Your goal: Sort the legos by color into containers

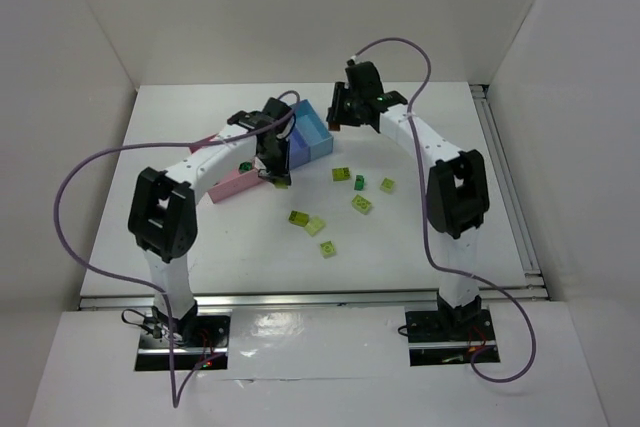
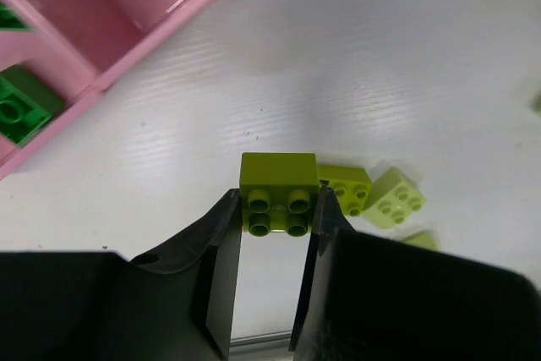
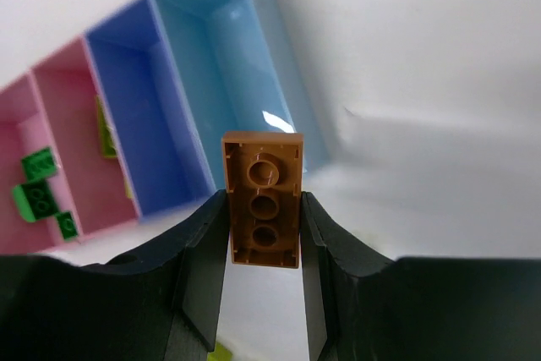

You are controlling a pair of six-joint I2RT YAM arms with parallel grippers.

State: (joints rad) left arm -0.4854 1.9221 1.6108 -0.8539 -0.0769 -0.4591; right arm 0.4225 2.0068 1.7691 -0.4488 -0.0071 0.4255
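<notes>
Clamped: orange-brown brick [image 3: 262, 179] in right gripper [image 3: 264, 202], yellow-green brick [image 2: 277, 173] in left gripper [image 2: 277, 202]. Early release = bounce off rim of light blue bin [image 3: 221, 52], 12 o'clock.

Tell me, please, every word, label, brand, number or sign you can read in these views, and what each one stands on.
None: no readable text in any view.
On the yellow-green brick in the left gripper: stud tops too blurred to read.
On the orange-brown brick in the right gripper: no marking visible.
On the bins: plain, no labels.
</notes>
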